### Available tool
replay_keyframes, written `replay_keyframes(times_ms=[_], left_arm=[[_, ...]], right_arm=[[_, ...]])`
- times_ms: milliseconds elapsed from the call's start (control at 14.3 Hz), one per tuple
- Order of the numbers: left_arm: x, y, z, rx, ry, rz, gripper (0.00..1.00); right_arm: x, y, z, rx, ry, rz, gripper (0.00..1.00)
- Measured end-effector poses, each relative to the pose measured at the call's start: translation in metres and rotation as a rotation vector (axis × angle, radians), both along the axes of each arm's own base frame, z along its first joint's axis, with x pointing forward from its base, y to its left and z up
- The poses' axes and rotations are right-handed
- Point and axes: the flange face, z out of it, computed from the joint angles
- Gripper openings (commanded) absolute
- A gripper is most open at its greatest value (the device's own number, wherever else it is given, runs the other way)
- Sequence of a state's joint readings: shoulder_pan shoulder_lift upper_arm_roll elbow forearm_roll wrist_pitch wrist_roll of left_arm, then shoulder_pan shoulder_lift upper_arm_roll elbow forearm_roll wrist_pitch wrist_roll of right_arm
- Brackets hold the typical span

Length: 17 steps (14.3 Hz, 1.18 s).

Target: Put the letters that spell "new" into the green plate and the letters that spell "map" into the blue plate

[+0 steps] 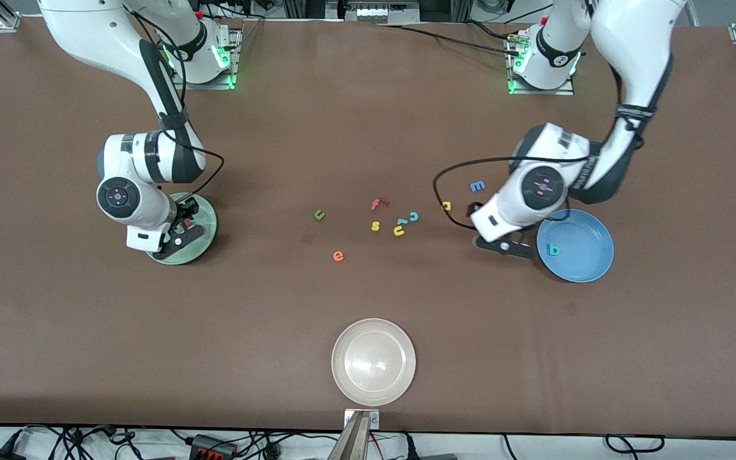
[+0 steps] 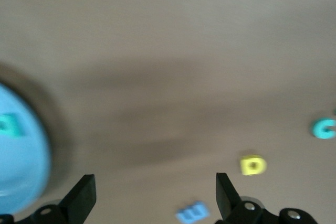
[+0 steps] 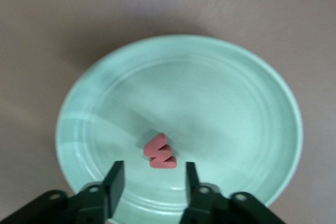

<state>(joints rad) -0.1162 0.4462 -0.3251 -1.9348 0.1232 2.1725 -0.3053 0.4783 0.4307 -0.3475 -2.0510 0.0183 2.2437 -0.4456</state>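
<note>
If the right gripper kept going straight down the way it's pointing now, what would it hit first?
Most likely the pink-red w, which lies in the green plate just ahead of the open right gripper. Depth is hard to judge; if the gripper straddles the letter, it would meet the plate's surface instead.

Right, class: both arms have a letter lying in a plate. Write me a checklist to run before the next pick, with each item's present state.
1. Pink w lies in the green plate: ok.
2. Right pincer open, clear of w: ok.
3. Teal b lies in the blue plate: ok.
4. Left pincer open, empty: ok.
5. Blue m and yellow a on the table, uncovered: ok.
6. Olive n and orange e free of neighbours: ok.
</note>
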Motion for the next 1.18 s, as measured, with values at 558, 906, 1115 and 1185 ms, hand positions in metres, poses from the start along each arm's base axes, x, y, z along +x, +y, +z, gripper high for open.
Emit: replay_keyframes(times_ms=[558, 906, 1115, 1185], left_arm=[[-0.071, -0.049, -0.079, -0.073, -0.083, 0.088, 0.99], [-0.075, -0.056, -0.082, -0.077, -0.085, 0.096, 0.33], [-0.074, -0.054, -0.08, -0.076, -0.088, 0.099, 0.1], [-0.073, -0.054, -0.08, -0.077, -0.089, 0.1, 0.05]], right_arm=[[-0.029, 0.175, 0.05, 0.096, -0.069, -0.191, 0.91], [-0.042, 0.221, 0.026, 0.02, -0.128, -0.551, 0.88], [-0.04, 0.24, 0.019, 0.015, -0.123, -0.793, 0.86], [-0.041, 0.251, 0.016, 0.019, -0.116, -0.862, 0.85]])
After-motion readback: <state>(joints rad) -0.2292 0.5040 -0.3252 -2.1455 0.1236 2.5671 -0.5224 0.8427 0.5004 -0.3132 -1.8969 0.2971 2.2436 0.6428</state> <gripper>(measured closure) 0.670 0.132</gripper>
